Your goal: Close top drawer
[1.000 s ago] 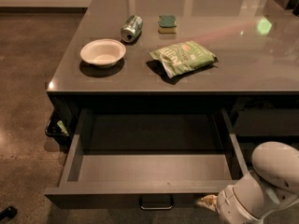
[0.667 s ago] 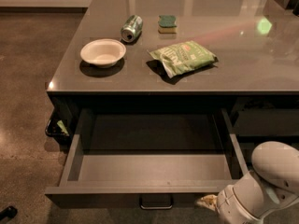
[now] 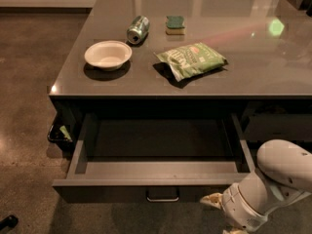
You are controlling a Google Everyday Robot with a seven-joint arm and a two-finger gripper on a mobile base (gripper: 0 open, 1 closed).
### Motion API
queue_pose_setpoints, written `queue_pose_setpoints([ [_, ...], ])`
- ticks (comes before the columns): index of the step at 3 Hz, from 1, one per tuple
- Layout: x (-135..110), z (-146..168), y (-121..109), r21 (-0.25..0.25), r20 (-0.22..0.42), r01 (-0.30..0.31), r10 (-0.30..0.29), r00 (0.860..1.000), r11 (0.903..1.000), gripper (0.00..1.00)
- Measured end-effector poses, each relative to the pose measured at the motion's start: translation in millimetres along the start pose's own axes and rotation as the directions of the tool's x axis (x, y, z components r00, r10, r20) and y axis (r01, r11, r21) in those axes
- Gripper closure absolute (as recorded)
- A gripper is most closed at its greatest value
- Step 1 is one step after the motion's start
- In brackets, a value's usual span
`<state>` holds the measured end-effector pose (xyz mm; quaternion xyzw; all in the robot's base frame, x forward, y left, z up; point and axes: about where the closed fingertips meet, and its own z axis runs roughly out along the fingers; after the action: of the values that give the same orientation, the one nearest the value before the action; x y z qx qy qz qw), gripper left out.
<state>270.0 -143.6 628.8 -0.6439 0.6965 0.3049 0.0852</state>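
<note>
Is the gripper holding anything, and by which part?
Nothing visibly held. The gripper sits low by the top drawer front, right of its handle, not on it.

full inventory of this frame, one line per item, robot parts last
counter: one, glossy grey, upper frame
bowl: one, white, left side of the counter
can: one, silver and green, on its side behind the bowl
sponge: one, green, right of the can
snack bag: one, green, centre of the counter near the front edge
top drawer: one, dark grey, pulled out below the counter
handle: one, metal loop, centre of the drawer front
dark object: one, black, floor at bottom left, unidentifiable
arm: one, white, bottom right corner
gripper: one, pale, at the arm's end, by the drawer front, right of the handle
</note>
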Motion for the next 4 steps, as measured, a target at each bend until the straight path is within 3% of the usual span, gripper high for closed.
queue_pose_setpoints([
  [1, 3, -5, -33, 0.039, 0.018, 0.034, -0.035, 0.999, 0.9987, 0.0],
  [3, 3, -15, -45, 0.069, 0.016, 0.05, -0.051, 0.999, 0.9964, 0.0],
  [4, 2, -28, -74, 0.081, 0.001, 0.073, -0.073, 0.997, 0.9941, 0.0],
])
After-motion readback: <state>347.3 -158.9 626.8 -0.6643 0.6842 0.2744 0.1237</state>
